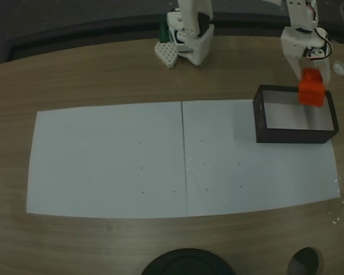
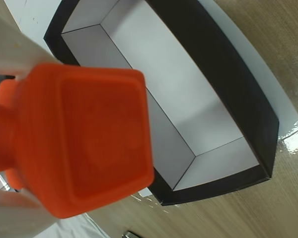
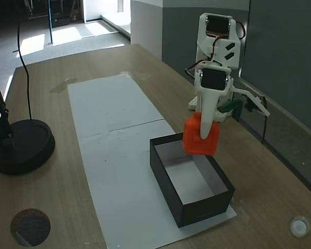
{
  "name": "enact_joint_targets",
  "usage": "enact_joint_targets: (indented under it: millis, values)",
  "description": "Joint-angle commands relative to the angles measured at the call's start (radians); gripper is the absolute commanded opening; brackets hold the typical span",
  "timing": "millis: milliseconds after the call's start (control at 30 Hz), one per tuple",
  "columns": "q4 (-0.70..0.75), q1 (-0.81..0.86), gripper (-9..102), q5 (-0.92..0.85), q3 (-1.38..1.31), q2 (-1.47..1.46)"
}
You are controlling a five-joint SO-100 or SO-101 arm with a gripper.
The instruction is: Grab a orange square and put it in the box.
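gripper (image 3: pixel 202 136) clamped on orange square (image 3: pixel 201 139)

The orange square (image 3: pixel 201 137), a rounded orange-red cube, is hanging raised above the box (image 3: pixel 197 206), whose dark walls and pale interior are sitting open on white paper.

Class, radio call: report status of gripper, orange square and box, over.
Gripper shut on orange square, held above the box. Box interior empty. Nothing in the way.
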Motion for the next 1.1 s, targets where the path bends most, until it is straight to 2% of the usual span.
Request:
enact_joint_targets:
  millis: [0, 500, 567, 700, 733, 967, 1067]
  values:
    - [-0.023, 0.021, 6, 0.0, 0.008, -0.009]
    - [-0.078, 0.015, 7, 0.009, 0.034, -0.071]
    - [-0.078, 0.023, 12, 0.026, 0.034, -0.071]
    - [-0.064, 0.02, 32, 0.048, 0.034, -0.071]
    - [-0.064, 0.018, 32, 0.04, 0.035, -0.071]
    - [-0.063, 0.021, 29, 0.035, 0.034, -0.063]
    - [-0.041, 0.034, 15, 0.035, 0.017, -0.044]
